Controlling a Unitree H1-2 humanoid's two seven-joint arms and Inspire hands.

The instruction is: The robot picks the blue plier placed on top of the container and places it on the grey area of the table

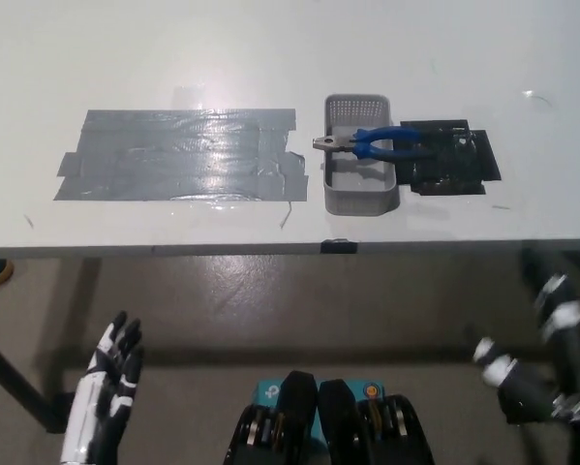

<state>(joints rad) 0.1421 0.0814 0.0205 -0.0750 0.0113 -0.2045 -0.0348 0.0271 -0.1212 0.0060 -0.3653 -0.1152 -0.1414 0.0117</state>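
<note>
White tabletop [270, 48] across upper frame, front edge toward robot, brownish floor below. Grey tape patch [178, 155] on left half of table, glossy, uneven edges. Right of it, grey slatted container [360, 189], open top. Blue-handled pliers [372, 143] resting across container rim, metal nose pointing left past rim, handles reaching right over black tape patch [451, 160] just beside container. White left hand [110, 383] low at lower left, below table edge, fingers apart, holding nothing. Black right hand [532, 383] at lower right, blurred; open or closed, cannot tell. Both hands well apart from pliers.
</note>
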